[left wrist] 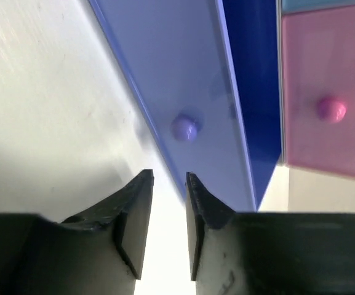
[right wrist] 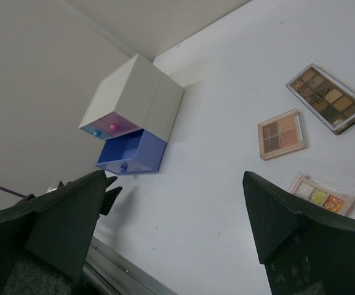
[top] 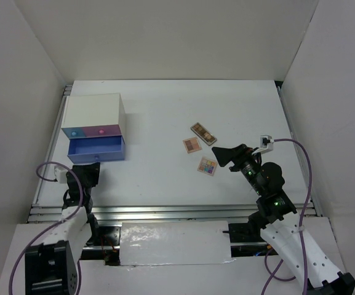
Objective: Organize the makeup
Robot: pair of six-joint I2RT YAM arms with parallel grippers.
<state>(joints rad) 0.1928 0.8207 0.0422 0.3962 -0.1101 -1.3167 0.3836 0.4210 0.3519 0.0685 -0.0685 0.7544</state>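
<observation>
Just ahead of the left pincer (left wrist: 169, 178), the blue drawer (left wrist: 189, 74) stands pulled out of the box (top: 94, 110). Its round knob (left wrist: 184, 128) sits a little beyond the fingertips, untouched. That pincer's fingers stand narrowly apart, with a slim gap between them and nothing in it. Up and to its right, the pink drawer (left wrist: 325, 92) is shut flush in the box front.

Over to the right pincer (right wrist: 176, 178): fingers spread wide, nothing held, poised above the table (top: 165, 104). All the makeup in sight lies toward its right-hand side in the wrist view. The multicoloured palette (right wrist: 320, 195) is nearest, just beside the right finger. The tan palette (right wrist: 281, 133) lies a bit farther ahead. The brown palette (right wrist: 329, 98) is farthest out, set at a slant. None of the three touches another, and all lie flat with their pans facing up. They are well apart from the box, which sits far ahead and off to this pincer's left, over by the other arm.
</observation>
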